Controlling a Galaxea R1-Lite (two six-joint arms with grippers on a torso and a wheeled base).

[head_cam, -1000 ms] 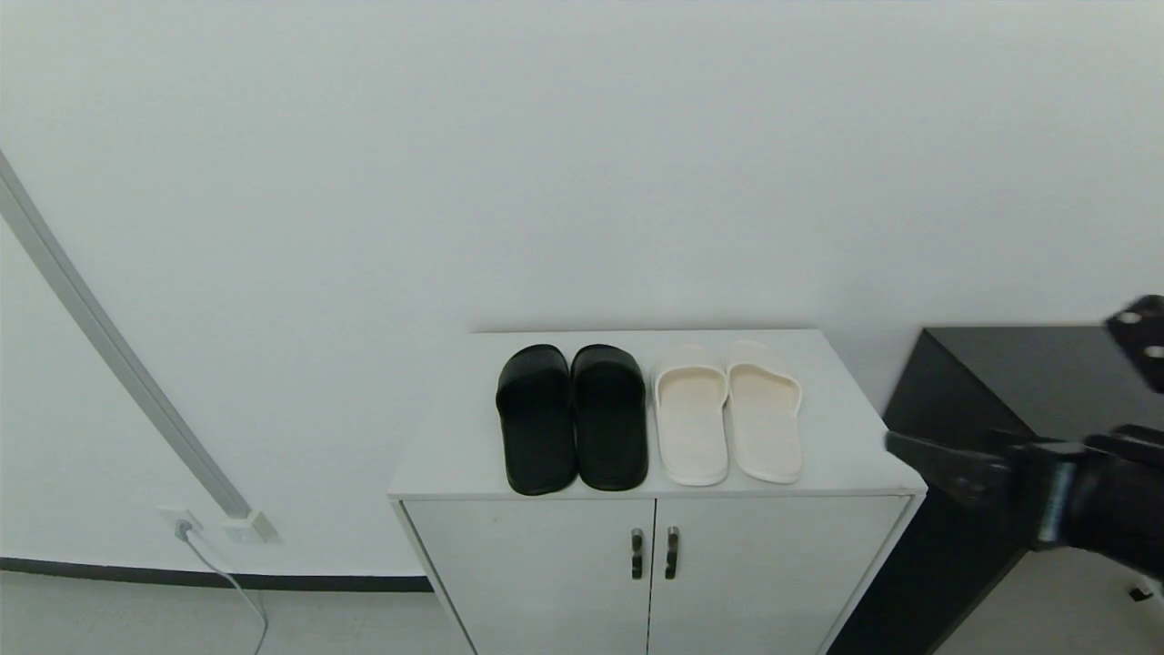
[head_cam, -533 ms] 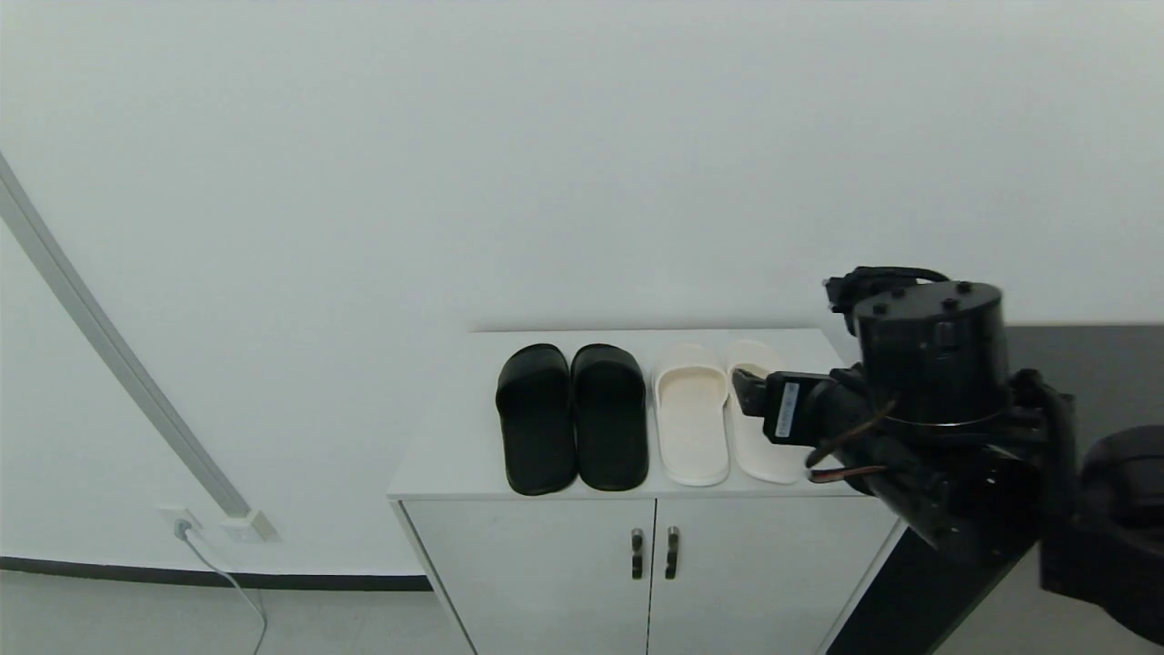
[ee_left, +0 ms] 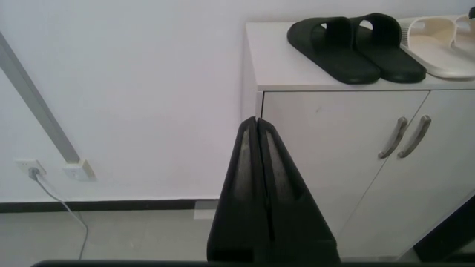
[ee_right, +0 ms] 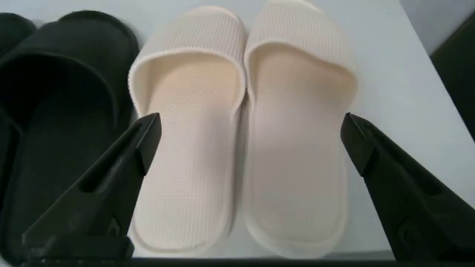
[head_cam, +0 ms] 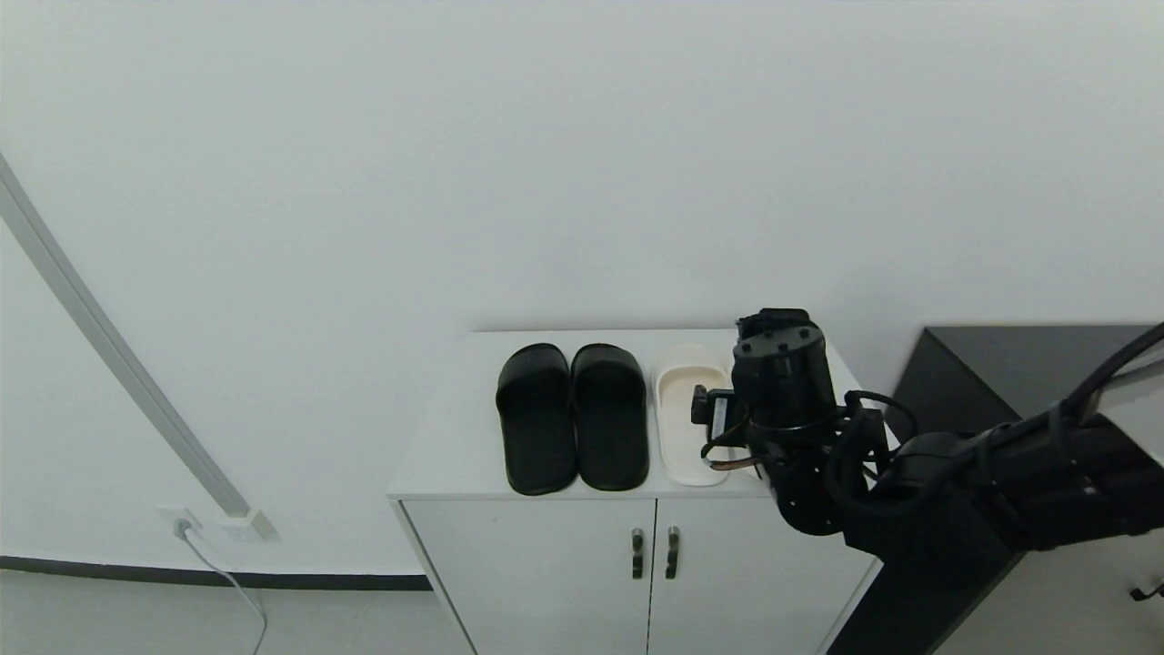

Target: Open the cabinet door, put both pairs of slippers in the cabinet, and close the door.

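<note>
A white cabinet (head_cam: 455, 446) stands against the wall, both doors (head_cam: 546, 573) shut, with two handles (head_cam: 653, 552) at the centre seam. On its top lie a black pair of slippers (head_cam: 573, 418) and, to their right, a cream pair (ee_right: 245, 148). In the head view one cream slipper (head_cam: 687, 418) shows and my right wrist (head_cam: 782, 382) covers the other. My right gripper (ee_right: 251, 127) hangs open just above the cream pair, one finger on each side. My left gripper (ee_left: 257, 130) is shut on nothing, low and to the left of the cabinet front (ee_left: 326, 133).
A black table (head_cam: 1028, 364) stands close to the cabinet's right side. On the wall to the left are a slanted grey conduit (head_cam: 109, 346) and a socket with a plugged-in cable (head_cam: 182, 526). Open floor lies left of the cabinet.
My right arm has swung in from the right edge to above the cream slippers and now covers the right one in the head view. Slippers and doors have not moved.
</note>
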